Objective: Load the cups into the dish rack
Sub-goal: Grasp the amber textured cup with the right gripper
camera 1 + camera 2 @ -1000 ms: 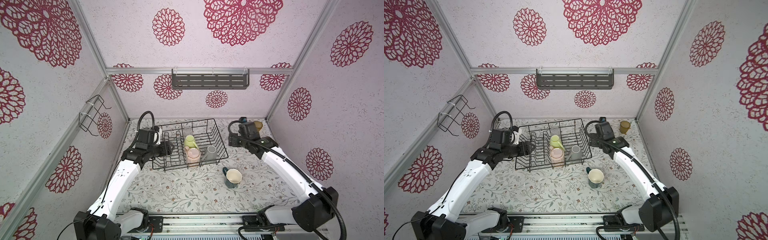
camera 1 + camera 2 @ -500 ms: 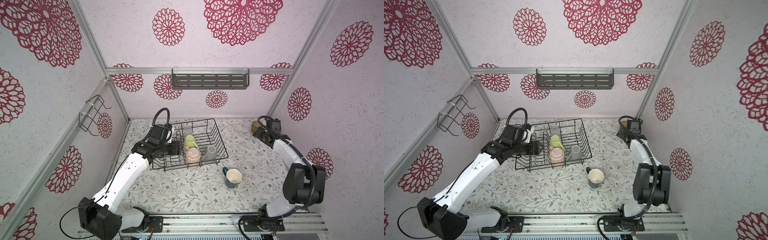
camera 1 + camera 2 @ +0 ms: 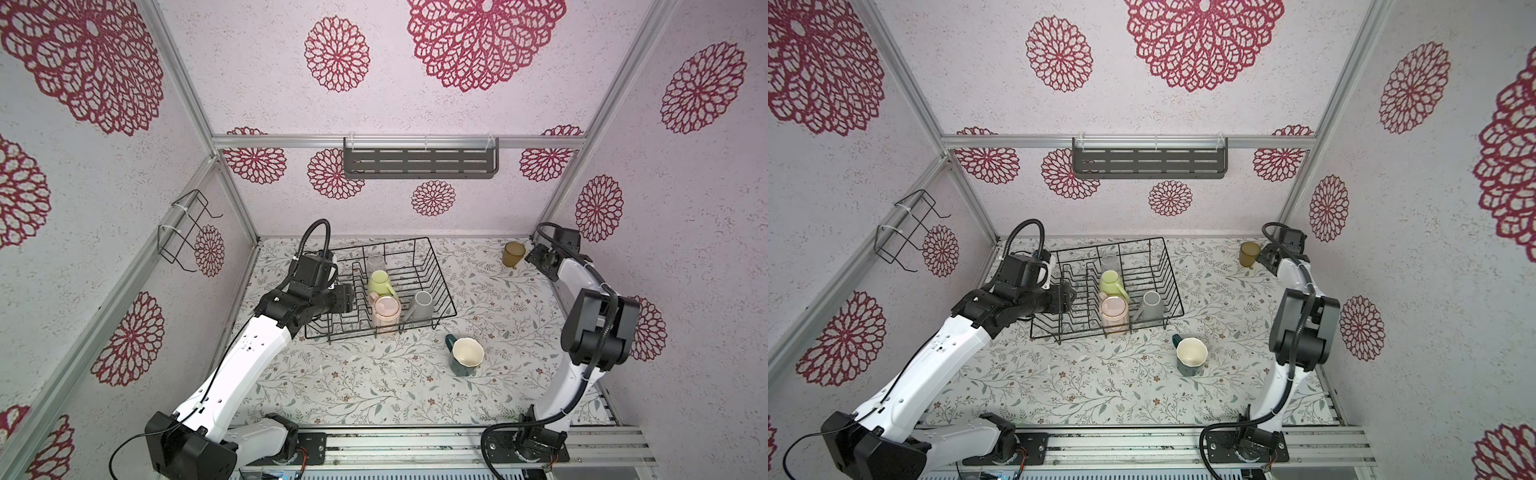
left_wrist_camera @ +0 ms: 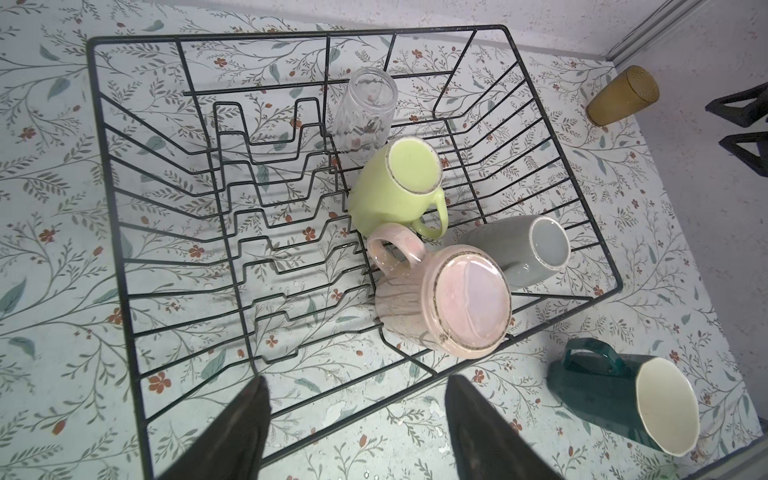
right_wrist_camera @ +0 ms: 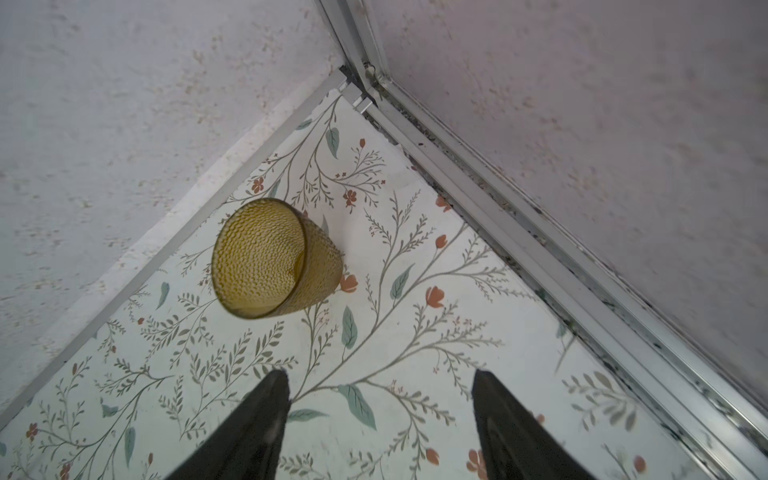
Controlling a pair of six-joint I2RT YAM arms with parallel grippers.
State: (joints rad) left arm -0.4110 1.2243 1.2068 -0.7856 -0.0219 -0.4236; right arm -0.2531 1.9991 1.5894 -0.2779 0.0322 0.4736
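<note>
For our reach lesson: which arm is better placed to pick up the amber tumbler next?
Right. The right claw, open, faces the amber tumbler close by in the far corner. The left claw, also open, hovers at the dish rack, well away.

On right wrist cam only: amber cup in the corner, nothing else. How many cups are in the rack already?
Observer: Four. A clear glass, a yellow-green mug, a pink cup and a grey mug sit in the dish rack.
Operator: Any others not loaded?
Observer: One. A teal mug stands upright just outside the rack, off its right front corner in a top view.
Operator: Left arm holding anything?
Observer: No. The left gripper is open and empty at the rack's edge.
</note>
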